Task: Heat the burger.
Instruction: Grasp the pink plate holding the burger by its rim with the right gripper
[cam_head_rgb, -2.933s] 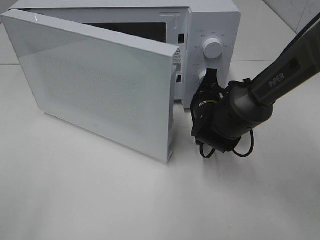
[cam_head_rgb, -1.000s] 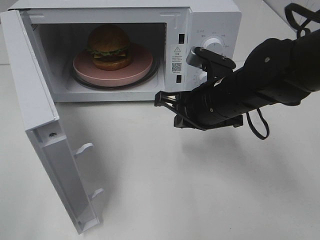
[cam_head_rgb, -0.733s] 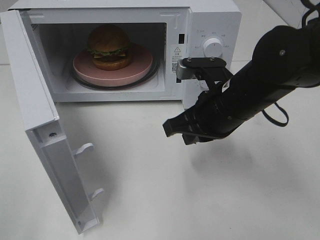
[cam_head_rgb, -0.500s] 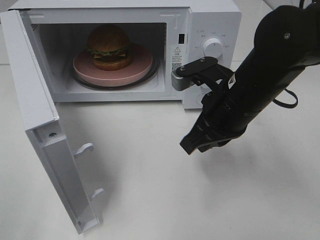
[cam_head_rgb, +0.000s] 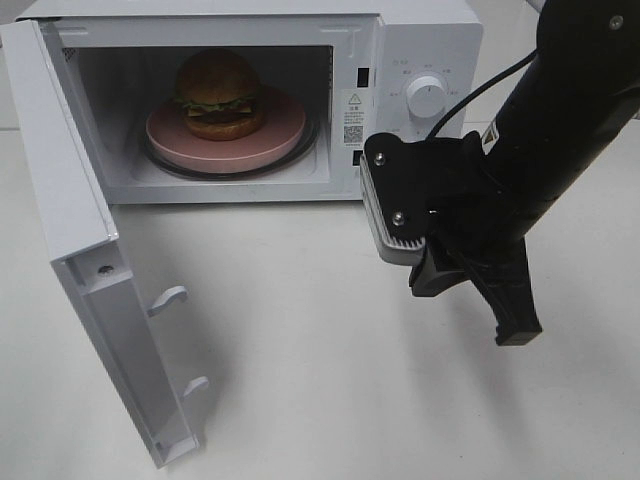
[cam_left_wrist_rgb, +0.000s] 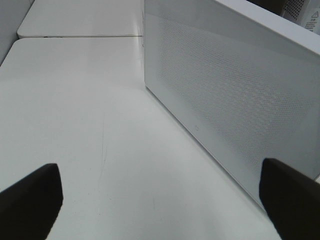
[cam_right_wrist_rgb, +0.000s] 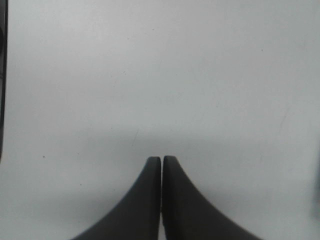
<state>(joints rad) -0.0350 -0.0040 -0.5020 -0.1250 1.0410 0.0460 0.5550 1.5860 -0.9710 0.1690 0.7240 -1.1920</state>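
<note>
While the burger (cam_head_rgb: 218, 93) sits in the microwave (cam_head_rgb: 430, 40), beyond and left of the shut, empty right gripper (cam_right_wrist_rgb: 161, 162), the open door (cam_left_wrist_rgb: 225, 85) lies just beside the spread, empty left gripper (cam_left_wrist_rgb: 160, 200), the nearer one.

A plain white table (cam_head_rgb: 300, 390) carries 1 thing, a white microwave (cam_head_rgb: 430, 45), which stands on the far part of the tabletop, across a thin seam that runs from side to side. Its door (cam_head_rgb: 70, 220) stands wide open on the left hinge, reaching out over the near left part of the table. The rest of the surface shows only faint scuffs and soft shadows.
</note>
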